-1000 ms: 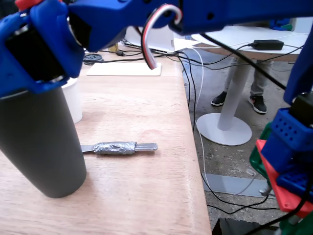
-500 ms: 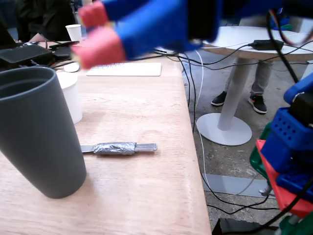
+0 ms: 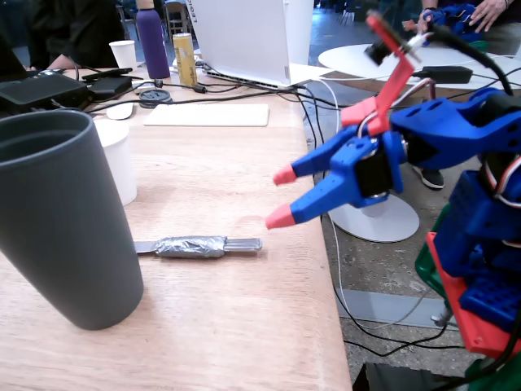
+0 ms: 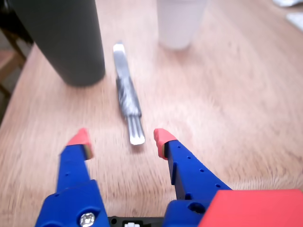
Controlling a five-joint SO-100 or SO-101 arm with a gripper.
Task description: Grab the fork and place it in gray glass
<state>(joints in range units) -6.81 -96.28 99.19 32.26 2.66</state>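
Gray glass (image 3: 61,220) upright, inside partly visible; taped utensil (image 3: 198,245) lying beside it; jaws (image 4: 120,138) wide, empty.

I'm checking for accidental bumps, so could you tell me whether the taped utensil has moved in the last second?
No. The taped utensil lies just right of the gray tumbler as before.

Count of things on the desk (image 3: 244,326)

One gray glass (image 3: 61,220), two white cups (image 3: 118,167), one taped utensil (image 3: 195,245), one purple bottle (image 3: 151,43), one yellow can (image 3: 185,59).
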